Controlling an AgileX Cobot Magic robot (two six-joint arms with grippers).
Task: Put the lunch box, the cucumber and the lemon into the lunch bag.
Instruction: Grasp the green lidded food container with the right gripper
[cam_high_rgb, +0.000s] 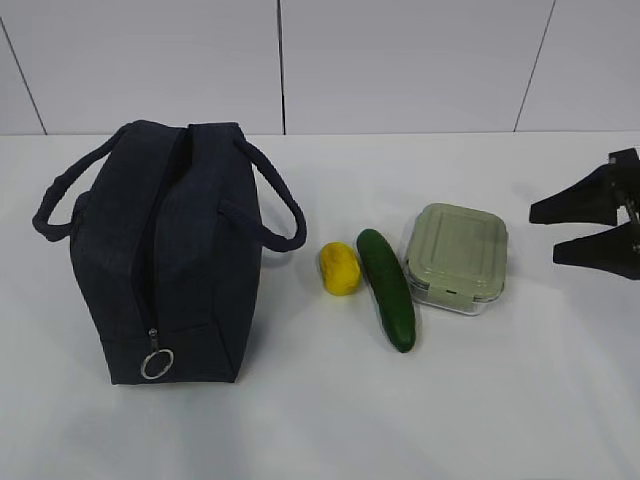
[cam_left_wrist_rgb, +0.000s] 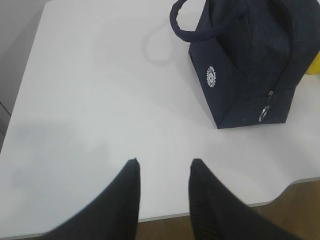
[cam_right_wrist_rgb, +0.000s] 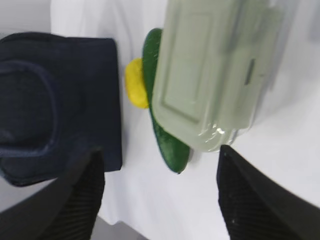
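While the small square lunch box with the sage-green lid and clear base (cam_high_rgb: 456, 257) sits toward the white surface's (cam_high_rgb: 320, 420) right edge, the wide-open, empty right pincer (cam_high_rgb: 592, 232) hovers just to its right — nearer than the narrower, empty left pincer (cam_left_wrist_rgb: 165, 167) — facing it squarely.

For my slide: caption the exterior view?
Navy fabric lunch bag, yellow lemon, dark green cucumber, sage-lidded lunch box await packing.

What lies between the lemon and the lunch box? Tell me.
The cucumber lies between the lemon and the lunch box, as the exterior view shows.
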